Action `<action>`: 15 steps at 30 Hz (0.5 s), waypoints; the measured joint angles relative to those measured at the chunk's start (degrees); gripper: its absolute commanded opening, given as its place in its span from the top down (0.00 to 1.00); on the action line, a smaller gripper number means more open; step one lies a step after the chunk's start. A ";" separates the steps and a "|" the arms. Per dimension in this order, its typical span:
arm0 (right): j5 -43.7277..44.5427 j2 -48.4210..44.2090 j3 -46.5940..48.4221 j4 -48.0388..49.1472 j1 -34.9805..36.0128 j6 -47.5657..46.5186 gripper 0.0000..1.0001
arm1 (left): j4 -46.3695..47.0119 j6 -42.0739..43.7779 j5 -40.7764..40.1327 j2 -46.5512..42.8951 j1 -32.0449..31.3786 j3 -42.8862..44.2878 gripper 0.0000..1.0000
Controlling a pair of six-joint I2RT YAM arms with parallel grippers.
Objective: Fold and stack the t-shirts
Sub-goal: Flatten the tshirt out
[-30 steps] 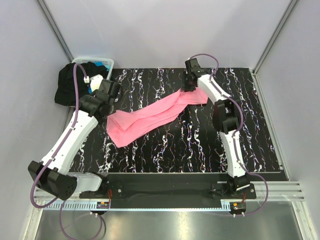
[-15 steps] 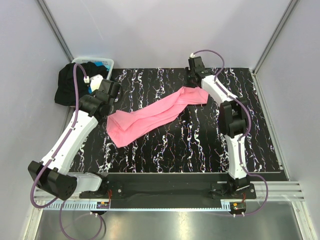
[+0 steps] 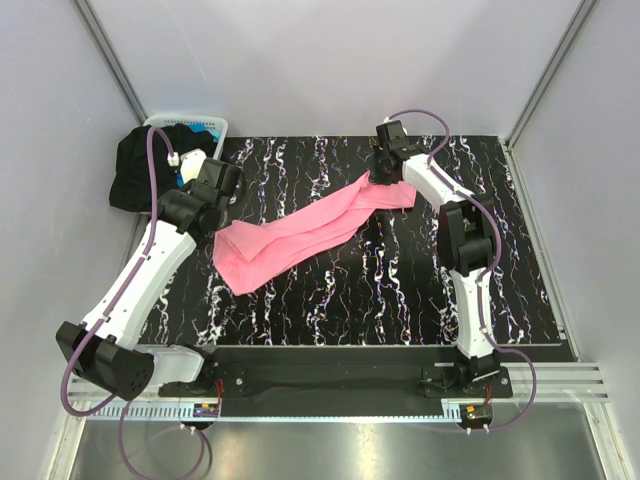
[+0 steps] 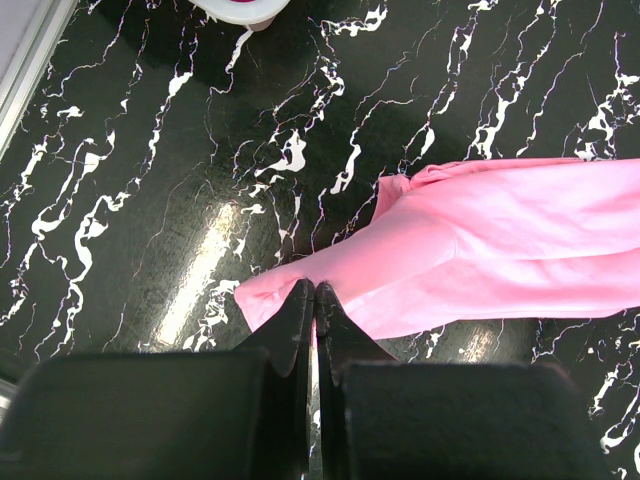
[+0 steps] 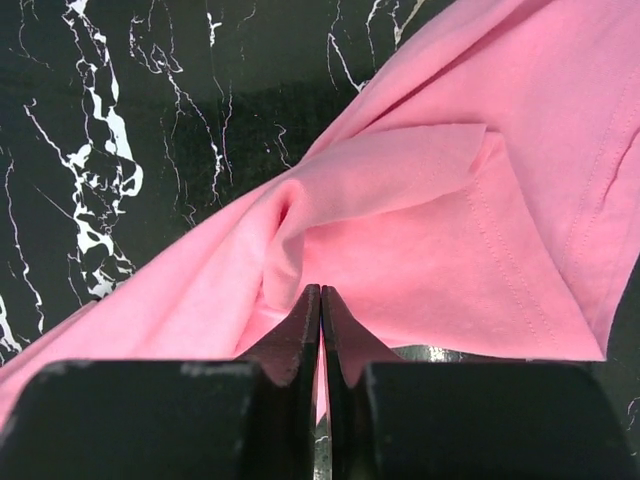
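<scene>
The bright pink t-shirt (image 3: 300, 230) lies bunched in a long diagonal band across the black marbled table (image 3: 400, 290). My left gripper (image 3: 220, 225) is at the band's near-left end, shut and empty above the cloth there (image 4: 314, 290), with pink cloth (image 4: 480, 250) running off to the right. At the far-right end my right gripper (image 3: 380, 178) is shut on a fold of the same shirt (image 5: 320, 292), and cloth (image 5: 430, 230) spreads out ahead of the fingers. The black t-shirt (image 3: 140, 170) is heaped over the basket at the back left, and a bit of blue cloth (image 3: 200, 131) shows inside it.
The white slotted basket (image 3: 215, 125) stands off the table's back-left corner. Grey walls close in the back and both sides. A metal rail (image 3: 330, 385) with the arm bases runs along the near edge.
The right gripper lifted slightly off the shirt's far end, came back down onto it and shut on a fold. The left arm and its end of the shirt stayed still.
</scene>
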 measured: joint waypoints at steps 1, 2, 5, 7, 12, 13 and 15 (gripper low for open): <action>-0.13 0.04 0.11 -0.13 0.00 0.00 0.92 | 0.00 0.00 0.00 0.00 0.00 0.00 1.00; -0.31 0.13 0.48 -0.35 0.00 0.00 0.93 | 0.00 0.00 0.00 0.00 0.00 0.00 1.00; -1.79 1.62 3.43 -0.55 -0.04 -0.04 0.94 | 0.00 0.00 0.00 0.00 0.00 0.00 1.00; -3.23 3.06 5.99 -0.61 -0.04 0.00 0.94 | 0.00 0.00 0.00 0.00 0.00 0.00 1.00; -4.74 5.73 9.64 -1.33 -0.04 0.39 0.96 | 0.00 0.04 -0.02 0.00 0.02 0.00 1.00; -4.68 5.79 9.64 -1.55 -0.07 0.46 0.96 | 0.00 0.04 -0.04 0.00 0.02 0.00 1.00; -3.93 5.79 9.64 -1.99 -0.07 0.63 0.96 | 0.02 0.04 -0.04 0.00 0.02 0.00 1.00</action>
